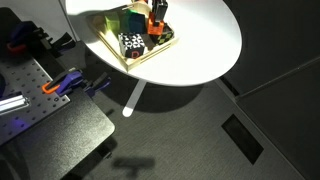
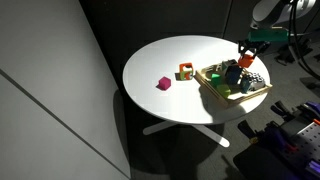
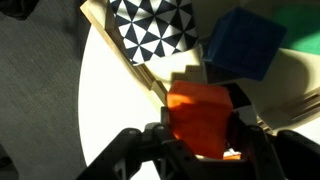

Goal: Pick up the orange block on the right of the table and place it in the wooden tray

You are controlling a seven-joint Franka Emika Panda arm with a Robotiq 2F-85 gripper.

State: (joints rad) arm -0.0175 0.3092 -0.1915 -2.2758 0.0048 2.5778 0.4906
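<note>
My gripper (image 3: 200,140) is shut on the orange block (image 3: 200,112) and holds it above the wooden tray (image 3: 122,52). In both exterior views the gripper (image 1: 156,22) (image 2: 247,55) hangs over the tray (image 1: 148,57) (image 2: 213,88), which sits on the round white table (image 1: 205,40) (image 2: 165,55). The block shows as an orange spot between the fingers (image 1: 155,30) (image 2: 245,62). Below it the wrist view shows tray floor and rim; the block hangs clear of the tray.
In the tray lie a black-and-white patterned cube (image 3: 155,25) (image 1: 130,43) (image 2: 255,80), a blue cube (image 3: 240,45) and a green block (image 1: 130,22) (image 2: 225,90). On the table beside the tray are a pink block (image 2: 163,83) and a small orange-red piece (image 2: 186,71).
</note>
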